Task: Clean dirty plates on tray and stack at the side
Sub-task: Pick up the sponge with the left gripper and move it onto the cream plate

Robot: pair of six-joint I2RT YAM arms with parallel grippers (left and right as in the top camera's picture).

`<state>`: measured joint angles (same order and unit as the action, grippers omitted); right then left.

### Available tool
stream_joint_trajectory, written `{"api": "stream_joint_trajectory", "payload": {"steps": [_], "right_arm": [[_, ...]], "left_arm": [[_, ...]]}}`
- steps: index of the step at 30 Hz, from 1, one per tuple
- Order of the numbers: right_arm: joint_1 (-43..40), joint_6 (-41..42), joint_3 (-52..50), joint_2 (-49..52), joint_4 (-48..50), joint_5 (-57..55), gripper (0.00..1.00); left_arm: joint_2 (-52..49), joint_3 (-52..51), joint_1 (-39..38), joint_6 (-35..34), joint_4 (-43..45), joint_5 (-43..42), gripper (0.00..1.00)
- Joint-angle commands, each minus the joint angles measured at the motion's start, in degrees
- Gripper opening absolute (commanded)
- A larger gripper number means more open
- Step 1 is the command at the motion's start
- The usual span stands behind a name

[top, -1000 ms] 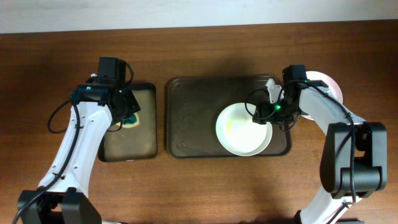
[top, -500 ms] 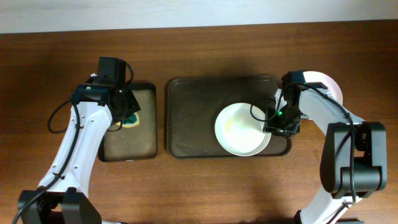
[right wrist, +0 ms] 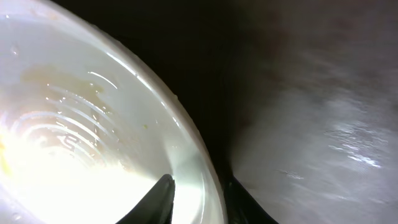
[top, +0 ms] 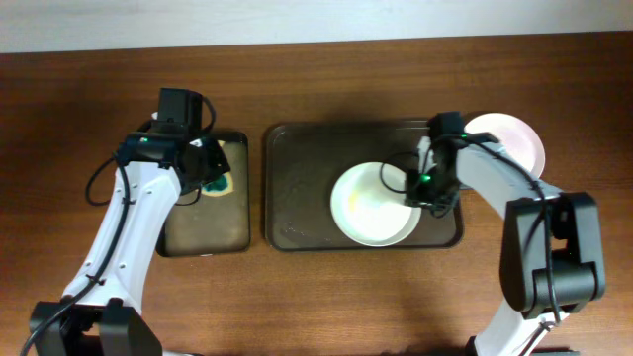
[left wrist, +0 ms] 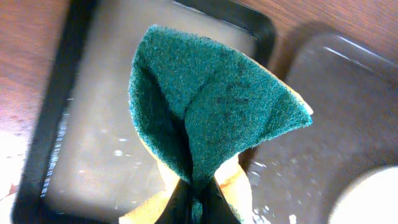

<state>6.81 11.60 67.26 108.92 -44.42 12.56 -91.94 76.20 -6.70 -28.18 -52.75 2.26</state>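
A white plate (top: pixel 368 206) with faint yellow smears lies on the right part of the dark brown tray (top: pixel 302 178). My right gripper (top: pixel 420 188) is part open around its right rim. In the right wrist view one finger is inside the plate (right wrist: pixel 74 137) and one outside, over the tray (right wrist: pixel 323 112); the gripper (right wrist: pixel 199 186) is not yet shut on the rim. Another white plate (top: pixel 512 138) lies on the table right of the tray. My left gripper (top: pixel 210 176) is shut on a green and yellow sponge (left wrist: pixel 211 118), held above the small black tray (left wrist: pixel 81 155).
The small black tray (top: pixel 203 227) lies left of the brown tray and looks wet. The brown tray's left half holds nothing. The brown tray's corner (left wrist: pixel 348 93) and the plate's edge (left wrist: pixel 373 199) show in the left wrist view.
My right gripper has moved left and put its open fingers around the plate's rim; the plate has slid left on the tray. My left gripper with the sponge has shifted slightly right.
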Motion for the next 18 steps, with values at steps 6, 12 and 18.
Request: {"api": "stream_joint_trajectory", "payload": {"steps": [6,12,18], "right_arm": [[6.0,0.4,-1.0,0.5,3.1,-4.2,0.26],[6.0,0.9,-1.0,0.5,4.2,-4.2,0.07],[6.0,0.9,-1.0,0.5,5.3,-4.2,0.04]], "left_arm": [[0.0,-0.2,-6.8,2.4,0.9,-2.8,0.00],[-0.6,-0.4,-12.1,2.1,3.1,-3.9,0.00],[-4.6,-0.4,-17.8,1.9,7.3,-7.3,0.00]]}}
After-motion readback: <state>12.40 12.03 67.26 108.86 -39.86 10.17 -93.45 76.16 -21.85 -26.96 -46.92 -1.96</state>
